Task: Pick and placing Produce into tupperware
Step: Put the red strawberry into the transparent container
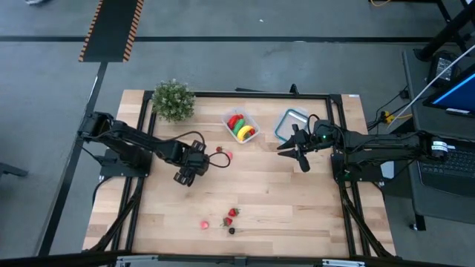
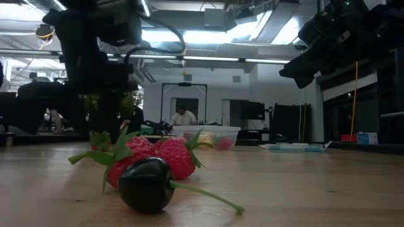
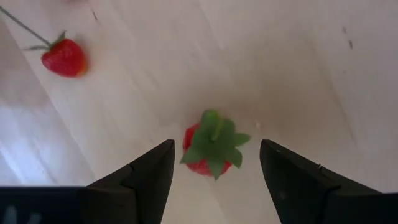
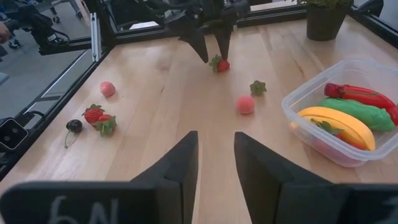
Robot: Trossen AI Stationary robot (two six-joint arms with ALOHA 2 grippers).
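1. Left gripper [image 1: 208, 159] is hovering low over the table [image 1: 297, 208] w/ fingers [image 3: 146, 174] spread apart, a strawberry [image 3: 210, 147] sitting between them, not pinched.
2. A 2nd strawberry [image 3: 64, 57] is lying just beyond that one; a pink fruit [image 4: 245, 104] & a green-leafed piece [image 4: 258, 88] are resting btwn the left gripper and the tub.
3. Right gripper [image 1: 291, 148] is hanging above the table just in front of the blue-rimmed container [image 1: 290, 122], fingers [image 4: 177, 167] parted, holding nothing.
4. Clear tub [image 1: 241, 125] is sitting near the table's far edge, btwn the potted plant [image 1: 173, 99] & the blue-rimmed container; it's holding a banana [image 4: 334, 123], a green oblong veg [image 4: 357, 113] & a red pepper [image 4: 360, 95].
5. Near the front edge: two strawberries [image 1: 231, 216] touching, a dark cherry [image 2: 146, 183] beside them, a pink ball [image 1: 203, 223] a little apart.
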